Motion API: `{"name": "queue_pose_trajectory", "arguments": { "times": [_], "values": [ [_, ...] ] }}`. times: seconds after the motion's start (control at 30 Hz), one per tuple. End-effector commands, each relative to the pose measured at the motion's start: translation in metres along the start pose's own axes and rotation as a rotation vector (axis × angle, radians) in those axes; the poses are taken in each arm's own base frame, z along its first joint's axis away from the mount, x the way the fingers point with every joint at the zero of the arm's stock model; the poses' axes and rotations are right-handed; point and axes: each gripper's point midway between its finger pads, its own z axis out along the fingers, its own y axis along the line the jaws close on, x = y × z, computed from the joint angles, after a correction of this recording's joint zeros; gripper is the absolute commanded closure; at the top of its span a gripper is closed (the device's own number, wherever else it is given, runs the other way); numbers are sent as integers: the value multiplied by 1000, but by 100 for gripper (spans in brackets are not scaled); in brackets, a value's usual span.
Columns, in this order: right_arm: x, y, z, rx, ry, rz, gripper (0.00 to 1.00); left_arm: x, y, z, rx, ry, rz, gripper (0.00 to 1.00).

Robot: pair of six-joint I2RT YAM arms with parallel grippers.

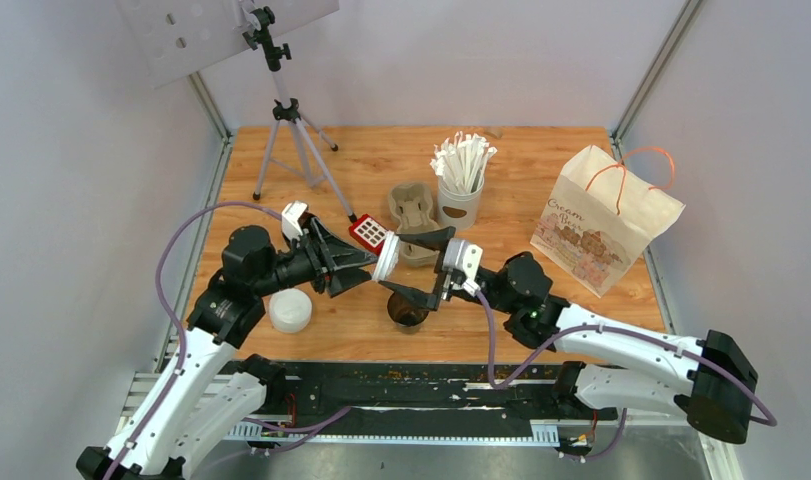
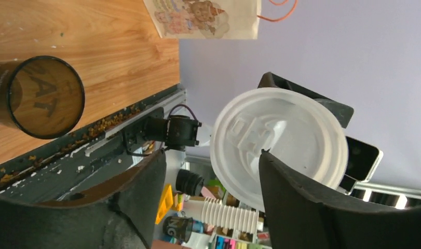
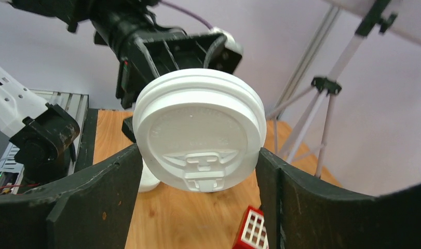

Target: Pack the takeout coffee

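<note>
While the white lid [image 3: 198,137] is gripped only by its rim at the tips of the right end effector [image 3: 199,150], with the left end effector [image 2: 212,154] released opposite, it could be tilted and dropped beside the open brown cup [image 1: 408,312] stood below on the bench [image 1: 381,160].

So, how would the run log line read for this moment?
white lid: in air, gripped across by right fingers | left fingers: open, beside lid | brown cup: upright, uncovered

Wooden table [image 1: 541,160], pale lavender walls [image 1: 481,60], tripod [image 1: 286,115] at back.
</note>
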Motion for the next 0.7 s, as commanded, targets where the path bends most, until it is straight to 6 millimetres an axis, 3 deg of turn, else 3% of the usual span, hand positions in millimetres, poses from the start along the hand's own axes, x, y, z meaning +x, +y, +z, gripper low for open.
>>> {"name": "queue_pose_trajectory", "arguments": {
  "times": [0.0,0.13,0.17,0.3,0.5,0.67],
  "values": [
    [-5,-16,-13,122,111,165,25,-13,19,-7,-133,-83,170,21],
    [21,-22,-36,239,360,333,25,-28,53,-15,-326,-123,304,5],
    [36,-19,-49,278,470,391,25,-33,62,-18,-384,-129,340,2],
    [57,-10,-78,339,716,489,25,-55,85,-45,-611,-191,484,0],
    [75,-3,-106,462,993,608,25,-85,92,-100,-852,-339,687,0],
    [93,11,-108,471,1213,668,25,-89,91,-116,-845,-427,762,0]
  ]
}}
